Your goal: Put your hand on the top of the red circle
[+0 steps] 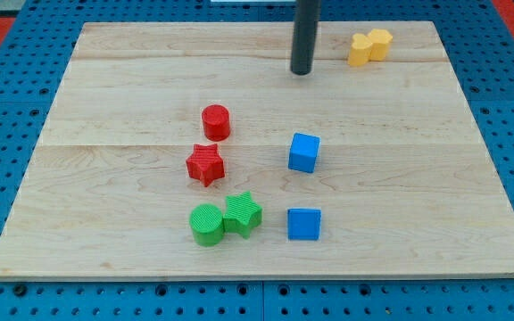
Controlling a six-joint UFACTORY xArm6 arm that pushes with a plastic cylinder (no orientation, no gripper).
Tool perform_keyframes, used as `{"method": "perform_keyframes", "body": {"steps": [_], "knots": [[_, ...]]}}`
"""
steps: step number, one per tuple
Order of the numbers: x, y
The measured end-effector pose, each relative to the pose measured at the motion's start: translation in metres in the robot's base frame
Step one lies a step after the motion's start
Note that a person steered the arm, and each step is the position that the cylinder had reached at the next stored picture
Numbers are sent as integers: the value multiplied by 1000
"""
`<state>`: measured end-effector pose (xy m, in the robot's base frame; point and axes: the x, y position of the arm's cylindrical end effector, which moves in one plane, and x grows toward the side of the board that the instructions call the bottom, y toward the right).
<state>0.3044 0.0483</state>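
The red circle (pixel 216 122) stands on the wooden board (pixel 105 107), a little left of the middle. A red star (pixel 205 164) lies just below it, close but apart. My tip (pixel 302 71) is near the view's top, up and to the right of the red circle, with a wide gap between them. It touches no block.
A blue cube (pixel 303 152) sits right of the red star, and a second blue cube (pixel 304 224) lies lower down. A green circle (pixel 207 224) and a green star (pixel 242 214) touch near the bottom. Two joined yellow blocks (pixel 368 47) lie at the top right.
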Motion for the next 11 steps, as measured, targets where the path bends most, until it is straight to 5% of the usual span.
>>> {"method": "perform_keyframes", "body": {"steps": [11], "knots": [[7, -104]]}}
